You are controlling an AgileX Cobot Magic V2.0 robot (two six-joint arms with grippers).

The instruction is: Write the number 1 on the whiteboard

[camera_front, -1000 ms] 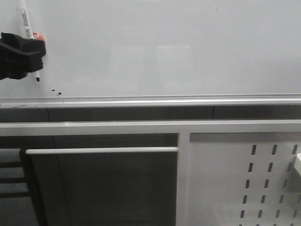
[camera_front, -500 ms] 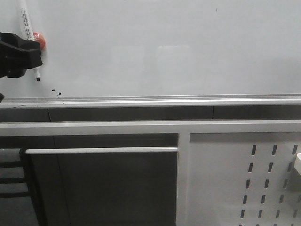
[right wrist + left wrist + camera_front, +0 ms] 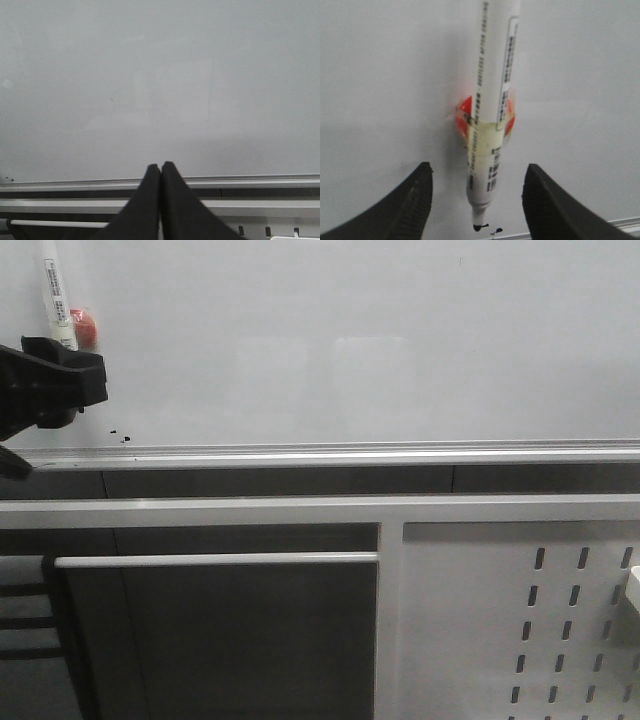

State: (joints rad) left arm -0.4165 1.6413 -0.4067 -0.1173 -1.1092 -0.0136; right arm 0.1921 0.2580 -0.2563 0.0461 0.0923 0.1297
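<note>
Near the whiteboard's (image 3: 350,350) lower-left corner, the left gripper (image 3: 477,200) has dropped and stayed part open, leaving the marker (image 3: 490,100) hanging on its red magnet (image 3: 507,112). No number 1 shows, only specks; right gripper (image 3: 160,200) clenched, empty.

My left gripper (image 3: 45,390) runs off the front view's left edge; only part of its dark body shows, and it covers the lower part of the marker (image 3: 56,295), but the tip just shows below it there. The marker's upper end is cut by the top edge in both the front and left wrist views. A red-orange disc (image 3: 506,114) sits half hidden behind the marker barrel. The print on the barrel is too blurred to read. The whiteboard (image 3: 350,340) extends past three edges. Black specks (image 3: 120,435) near the rail are too small to identify. My right fingers (image 3: 160,205) are cut by the bottom edge.
</note>
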